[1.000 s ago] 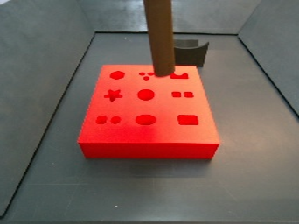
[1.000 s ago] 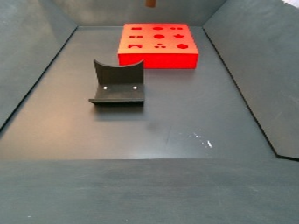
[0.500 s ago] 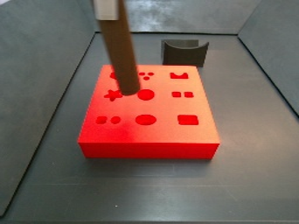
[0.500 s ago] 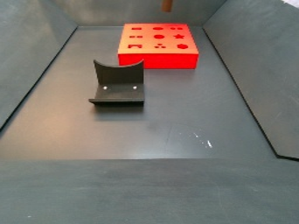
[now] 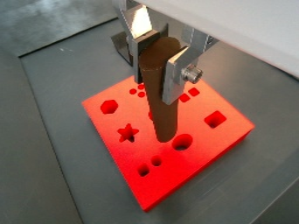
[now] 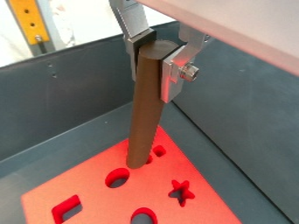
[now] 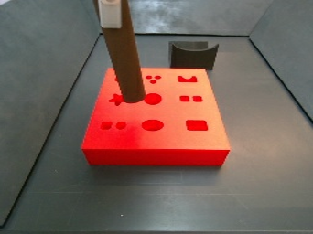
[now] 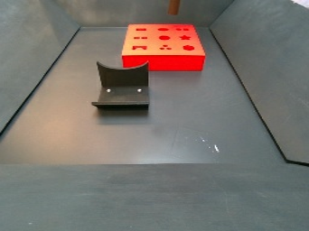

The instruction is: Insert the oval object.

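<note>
With its jaws clamped on the upper end of the oval object (image 7: 124,64), the gripper (image 5: 159,59) holds the peg upright over the red block (image 7: 156,154), its tip near the round hole (image 7: 153,98); next, probably, alignment with the oval hole (image 7: 153,124) toward 6 o'clock, then lowering.

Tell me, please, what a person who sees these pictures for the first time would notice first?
First comes the bright red block with shaped holes, lying flat on the dark grey floor near the back wall. Next is the oval object, a long brown peg that the gripper holds upright over the block, its silver fingers closed on its upper part. The dark fixture stands apart on the floor.
</note>
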Available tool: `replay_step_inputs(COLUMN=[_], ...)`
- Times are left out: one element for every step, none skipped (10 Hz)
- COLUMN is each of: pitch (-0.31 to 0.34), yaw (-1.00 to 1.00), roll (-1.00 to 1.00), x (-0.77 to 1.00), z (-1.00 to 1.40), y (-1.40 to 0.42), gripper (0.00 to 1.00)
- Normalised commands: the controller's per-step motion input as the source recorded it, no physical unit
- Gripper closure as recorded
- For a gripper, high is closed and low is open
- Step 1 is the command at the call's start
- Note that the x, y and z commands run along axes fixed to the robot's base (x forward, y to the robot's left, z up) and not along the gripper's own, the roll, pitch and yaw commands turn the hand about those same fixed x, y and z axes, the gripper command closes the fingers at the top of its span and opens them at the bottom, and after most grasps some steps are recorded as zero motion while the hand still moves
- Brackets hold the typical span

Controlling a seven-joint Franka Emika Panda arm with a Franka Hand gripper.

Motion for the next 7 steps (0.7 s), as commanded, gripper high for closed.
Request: replay_step_inputs(pitch=[0.500,0.500,0.500,0.493,0.474,-0.024,-0.010], yaw=[-0.49,-0.50,-0.47,-0.46,-0.28,0.11,0.00], roll=[-0.04,-0.03,-0.01,-0.01,0.00,0.08,0.00], x=[0.00,0.00,0.09,0.12,0.37,-0.04,0.00], z=[-0.02,-0.03,-0.12,-0.14,-0.14,0.00,0.00], y=[0.04,0.05,0.09,0.08,0.04,-0.07,-0.02], gripper=[1.00,1.00,1.00,1.00,1.00,1.00,1.00])
